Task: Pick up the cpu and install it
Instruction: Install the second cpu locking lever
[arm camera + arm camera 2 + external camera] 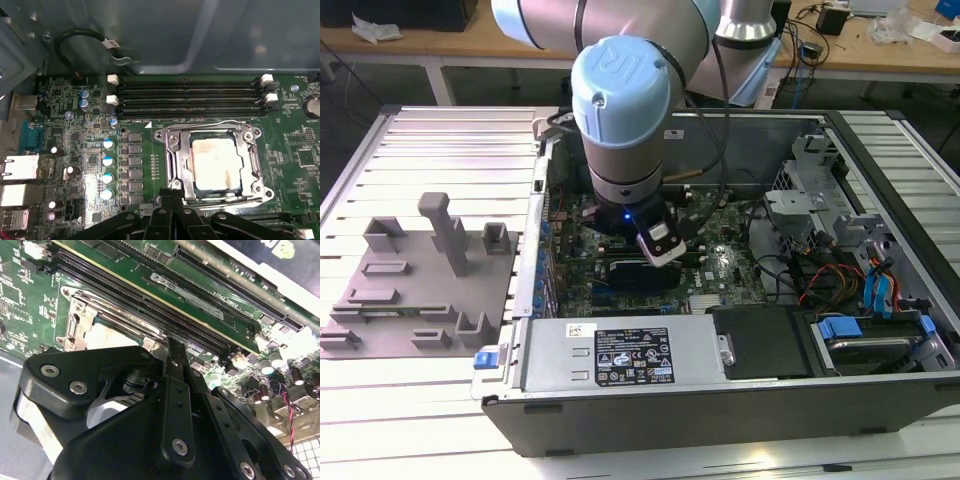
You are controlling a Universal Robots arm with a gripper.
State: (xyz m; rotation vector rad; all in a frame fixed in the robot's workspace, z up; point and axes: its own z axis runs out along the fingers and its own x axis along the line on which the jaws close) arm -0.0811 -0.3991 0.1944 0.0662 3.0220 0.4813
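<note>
Silvery cpu [216,164] sits in its socket; the gripper [171,196], fingers together, points down beside it.

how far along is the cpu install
Mostly done, it seems: in the first wrist view the cpu lies flat inside the socket frame on the motherboard. The tool sits at the frame's edge, holding nothing visible. The frame looks closed, so it may be latched.

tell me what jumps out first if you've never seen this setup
The pale blue robot arm reaching down into the open computer case in the exterior view. Next, in the first wrist view, the silvery cpu lying inside the metal socket frame on the green motherboard, with the black tool at the frame's edge.
</note>
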